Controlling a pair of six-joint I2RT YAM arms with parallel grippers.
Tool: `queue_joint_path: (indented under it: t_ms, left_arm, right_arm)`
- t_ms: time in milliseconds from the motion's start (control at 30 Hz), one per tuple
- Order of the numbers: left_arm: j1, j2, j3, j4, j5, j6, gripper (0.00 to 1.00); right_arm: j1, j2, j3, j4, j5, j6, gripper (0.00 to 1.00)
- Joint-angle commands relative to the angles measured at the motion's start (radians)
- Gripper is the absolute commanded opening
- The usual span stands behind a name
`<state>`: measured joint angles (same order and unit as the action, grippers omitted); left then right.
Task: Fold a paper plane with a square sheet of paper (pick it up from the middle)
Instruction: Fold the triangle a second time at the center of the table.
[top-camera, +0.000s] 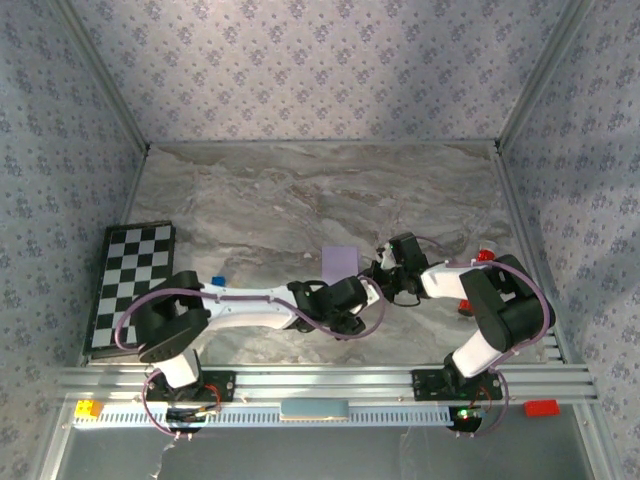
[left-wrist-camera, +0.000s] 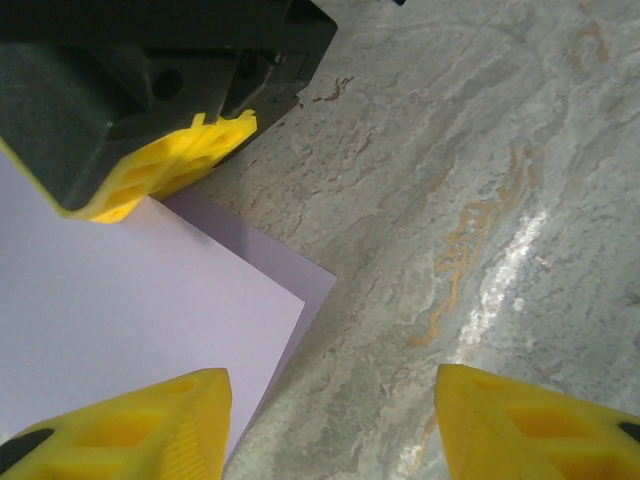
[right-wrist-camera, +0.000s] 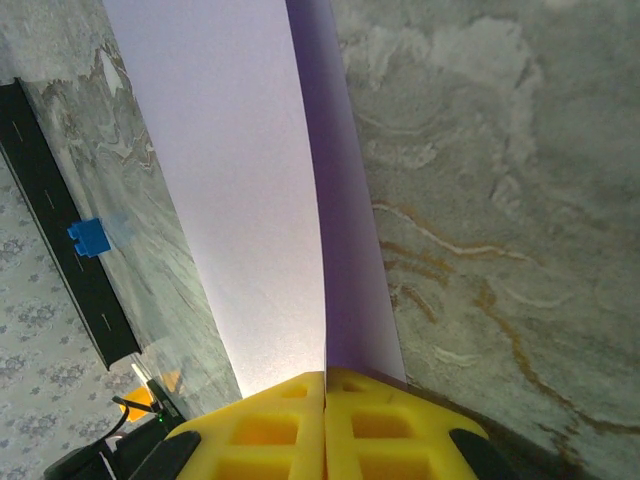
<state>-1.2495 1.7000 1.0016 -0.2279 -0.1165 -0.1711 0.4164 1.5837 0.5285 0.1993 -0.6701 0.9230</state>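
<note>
Marble table below: my right gripper is pinched together on the paper, which stretches ahead of it. My left gripper hangs spread apart by its corner. I judge it thin, limp and easily creased, best gripped at an edge.

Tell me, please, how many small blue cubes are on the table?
1. The blue cube sits on the table between the chequered board and the square sheet of paper, just beyond the left arm. Another could be hidden beneath the arms.
</note>
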Motion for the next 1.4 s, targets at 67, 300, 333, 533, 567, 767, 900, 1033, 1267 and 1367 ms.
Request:
queue_joint_path:
  t_ms: [67, 300, 333, 533, 567, 767, 900, 1033, 1267, 1367]
  left_arm:
    - [-0.018, 0.049, 0.049, 0.012, -0.078, 0.02, 0.59]
    - [-0.021, 0.091, 0.068, 0.024, -0.151, 0.018, 0.57]
    - [-0.02, 0.094, 0.069, 0.025, -0.15, 0.021, 0.55]
    - [-0.021, 0.102, 0.074, 0.02, -0.157, 0.03, 0.36]
    - [-0.019, 0.098, 0.072, 0.023, -0.155, 0.031, 0.31]
    - [-0.02, 0.068, 0.052, 0.036, -0.169, 0.026, 0.1]
    - [-0.018, 0.054, 0.046, 0.04, -0.169, 0.02, 0.01]
    - [-0.007, 0.042, 0.043, 0.038, -0.135, 0.009, 0.0]
    - [0.08, -0.007, 0.012, 0.066, 0.059, -0.066, 0.0]
    - [0.147, -0.029, -0.018, 0.112, 0.202, -0.121, 0.0]
  right_arm:
    - [-0.009, -0.025, 0.013, 0.007, -0.019, 0.017, 0.08]
    - [-0.008, -0.021, 0.01, 0.009, -0.019, 0.017, 0.08]
    - [-0.008, -0.019, 0.009, 0.01, -0.02, 0.017, 0.08]
    - [-0.011, -0.023, 0.007, 0.008, -0.019, 0.017, 0.08]
    - [-0.012, -0.024, 0.006, 0.007, -0.02, 0.016, 0.08]
    - [-0.016, -0.023, 0.005, 0.002, -0.015, 0.011, 0.09]
    - [-0.018, -0.03, 0.002, 0.0, -0.014, 0.011, 0.11]
    - [-0.024, -0.053, -0.001, -0.019, 0.001, 0.005, 0.17]
    - [-0.057, -0.166, -0.013, -0.168, 0.098, -0.041, 0.31]
    - [-0.066, -0.247, -0.015, -0.269, 0.167, -0.069, 0.34]
